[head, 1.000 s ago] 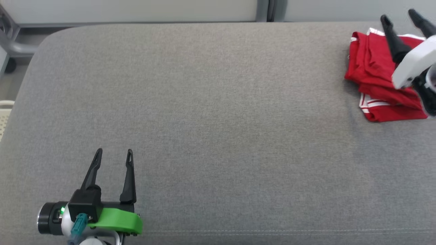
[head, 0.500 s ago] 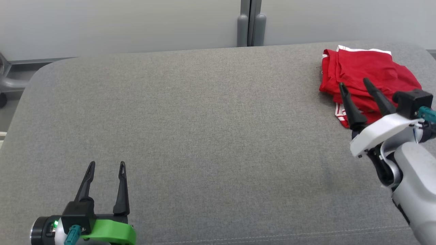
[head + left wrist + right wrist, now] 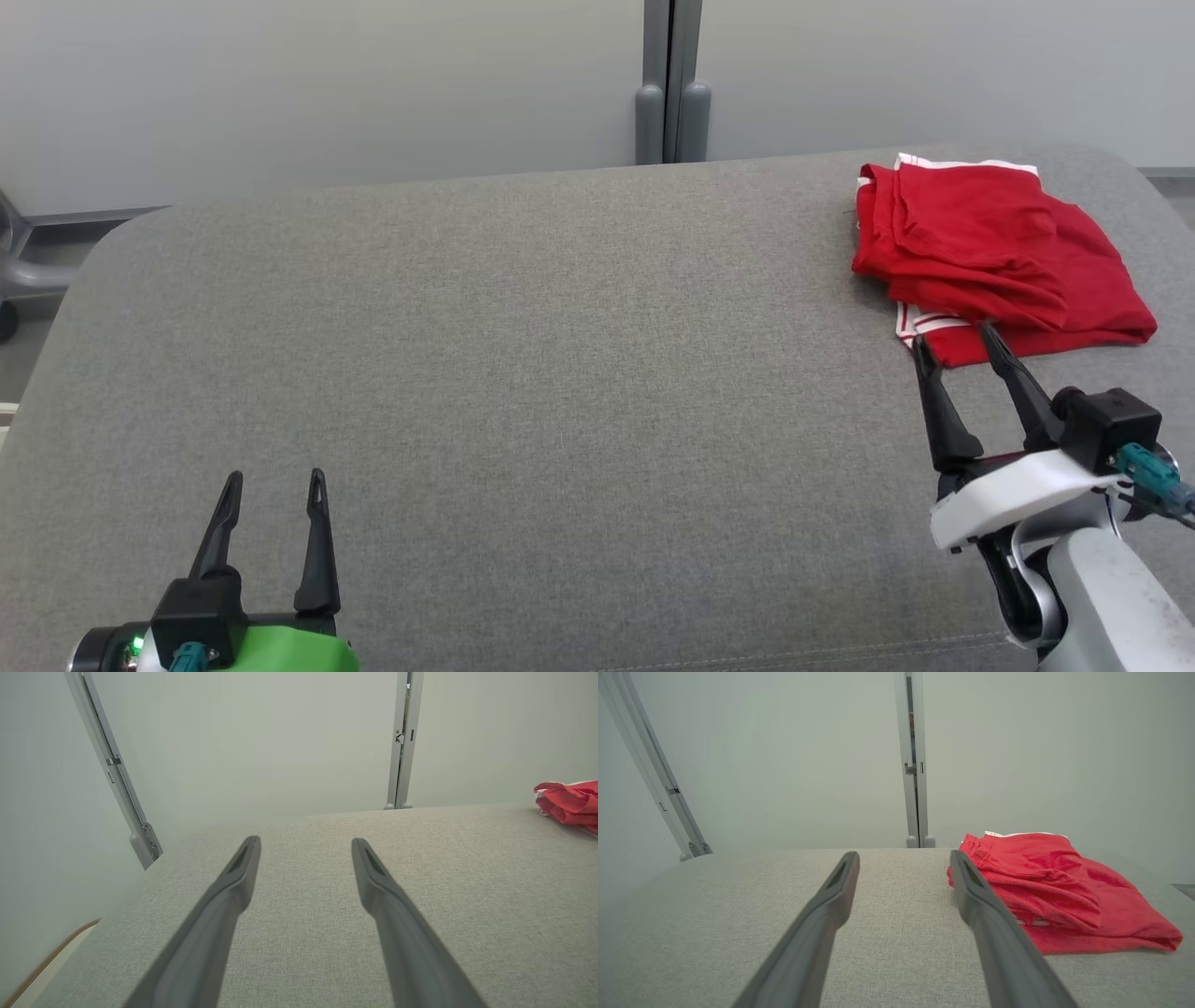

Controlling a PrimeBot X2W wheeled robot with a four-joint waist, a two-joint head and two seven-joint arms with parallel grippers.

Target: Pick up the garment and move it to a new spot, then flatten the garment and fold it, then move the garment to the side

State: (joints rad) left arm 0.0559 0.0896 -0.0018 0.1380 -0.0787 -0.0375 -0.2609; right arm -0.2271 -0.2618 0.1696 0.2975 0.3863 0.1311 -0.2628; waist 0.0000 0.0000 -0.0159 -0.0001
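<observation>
the red garment with white trim lies as a loosely folded bundle at the far right corner of the grey padded worktop; its long axis runs roughly across the worktop, slanting from far left to near right; the right pincer stands wide and holds nothing, its tips well above the worktop and short of the bundle, clear of it; along that wrist's own line the garment sits ahead and off to the right of the right pincer; the left pincer, also wide and holding nothing, rests at the near left, well apart from the cloth; so the right arm is judged the one placed for any next grasp.
</observation>
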